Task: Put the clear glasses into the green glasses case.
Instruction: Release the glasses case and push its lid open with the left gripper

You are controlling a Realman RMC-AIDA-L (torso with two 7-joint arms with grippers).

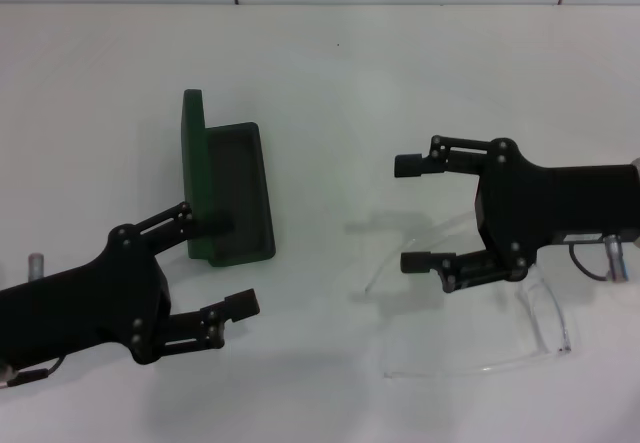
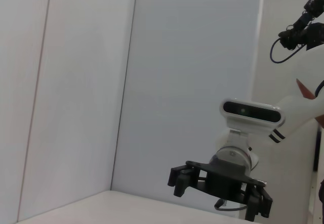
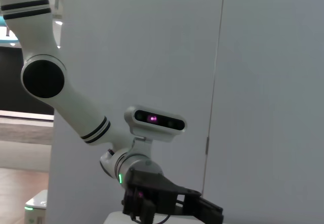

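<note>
Head view shows the green glasses case (image 1: 228, 195) open at left center on the bench (image 1: 330, 73). Clear glasses (image 1: 520, 338) lie lower right. Left end effector (image 1: 222, 268) and right end effector (image 1: 412, 213) both spread wide, holding nothing.

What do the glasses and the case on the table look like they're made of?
The clear glasses look like colourless transparent plastic: the white table shows through the frame and arms. The green glasses case, open, looks like a rigid dark green matte shell, perhaps plastic or leatherette, with a dull dark grey lining that looks like felt.
</note>
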